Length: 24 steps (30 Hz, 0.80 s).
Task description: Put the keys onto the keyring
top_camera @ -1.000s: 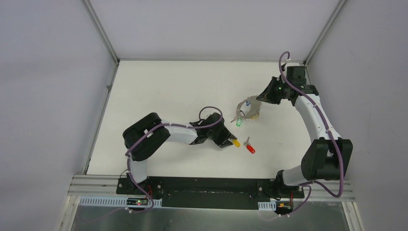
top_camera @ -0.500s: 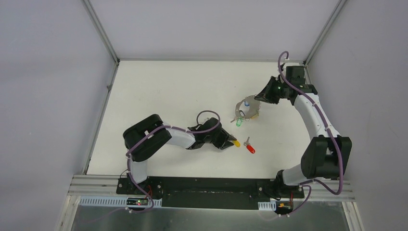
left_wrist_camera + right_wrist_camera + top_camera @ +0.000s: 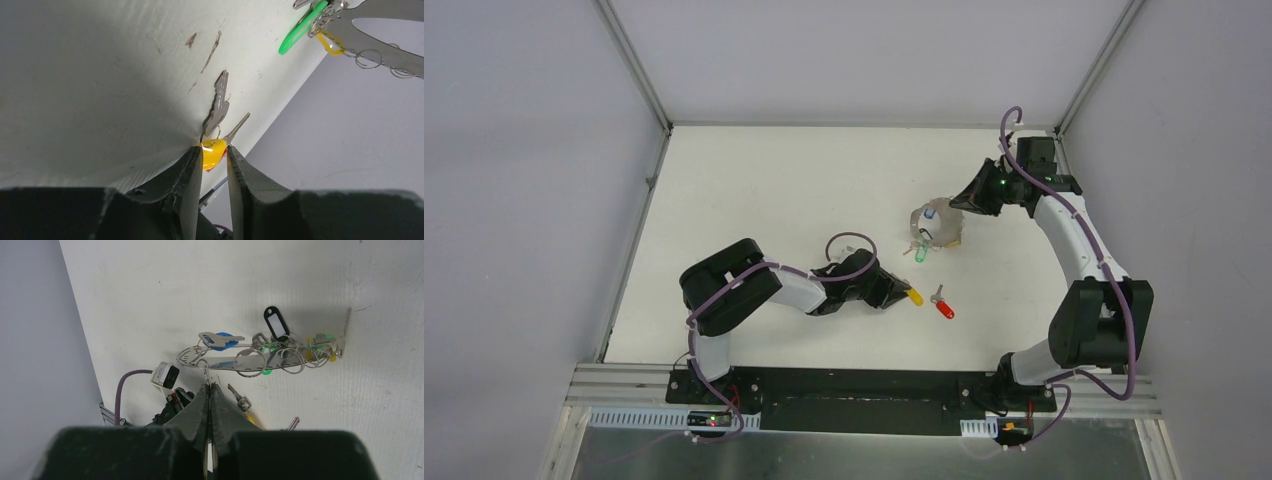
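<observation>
The yellow-headed key (image 3: 216, 112) lies flat on the white tabletop (image 3: 774, 180). Its silver blade points away from me and its plastic head sits between the fingertips of my left pincer (image 3: 214, 150). Both pads look to touch the head, one on each side, so I read it as pinched. The key is not yet off the surface, and I cannot judge how firm the hold is. Just beside it lies the red-headed key (image 3: 943, 308), loose, its blade close to the yellow one's.

Further out, toward my right, the keyring (image 3: 250, 362) is up off the tabletop and throws a shadow beneath it. My right pincer (image 3: 209, 386) is pressed together on a thin bit of metal at the band's near edge and holds it there. The band carries a blue-headed key (image 3: 220, 340), a black tag (image 3: 276, 322) with a white label, and a cluster of small wire rings (image 3: 292, 360) with green and yellow bits among them. A green tag (image 3: 920, 254) hangs at the lower edge.

I judge this to be the pick-up of the yellow key, with the red one left for afterwards. The next move calls for a clean lift without dragging the red key along. Then I must carry the key across to the held band and line its small loop up with the band's free end. The loop is tiny, so the angle will matter more than speed.
</observation>
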{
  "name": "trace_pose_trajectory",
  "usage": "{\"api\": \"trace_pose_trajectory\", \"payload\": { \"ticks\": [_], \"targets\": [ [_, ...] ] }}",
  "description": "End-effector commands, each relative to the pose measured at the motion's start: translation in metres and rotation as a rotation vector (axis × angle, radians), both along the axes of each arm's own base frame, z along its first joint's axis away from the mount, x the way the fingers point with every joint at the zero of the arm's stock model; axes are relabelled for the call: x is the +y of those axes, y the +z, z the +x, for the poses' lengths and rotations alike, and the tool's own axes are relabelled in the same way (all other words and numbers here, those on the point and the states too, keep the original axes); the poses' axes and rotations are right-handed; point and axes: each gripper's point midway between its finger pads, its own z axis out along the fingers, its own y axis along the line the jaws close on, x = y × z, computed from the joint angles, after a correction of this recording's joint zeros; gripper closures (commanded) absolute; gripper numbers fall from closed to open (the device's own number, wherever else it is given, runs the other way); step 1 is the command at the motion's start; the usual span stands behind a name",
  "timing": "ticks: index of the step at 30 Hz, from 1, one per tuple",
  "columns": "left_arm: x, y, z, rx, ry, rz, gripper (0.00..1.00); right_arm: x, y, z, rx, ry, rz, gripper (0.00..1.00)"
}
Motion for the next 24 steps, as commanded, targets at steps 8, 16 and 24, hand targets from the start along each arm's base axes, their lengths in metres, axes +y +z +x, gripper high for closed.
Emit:
{"api": "trace_pose_trajectory", "payload": {
  "ticks": [8, 16, 24],
  "targets": [
    [0.046, -0.049, 0.001, 0.001, 0.074, 0.218, 0.73, 0.005, 0.011, 0.008, -0.025, 0.011, 0.041, 1.00],
    [0.049, -0.046, 0.013, -0.037, 0.060, 0.260, 0.76, 0.007, 0.011, 0.008, -0.018, 0.016, 0.056, 1.00],
    [0.058, -0.046, 0.020, -0.054, 0.061, 0.296, 0.80, 0.009, 0.012, 0.008, -0.017, 0.022, 0.064, 1.00]
  ]
}}
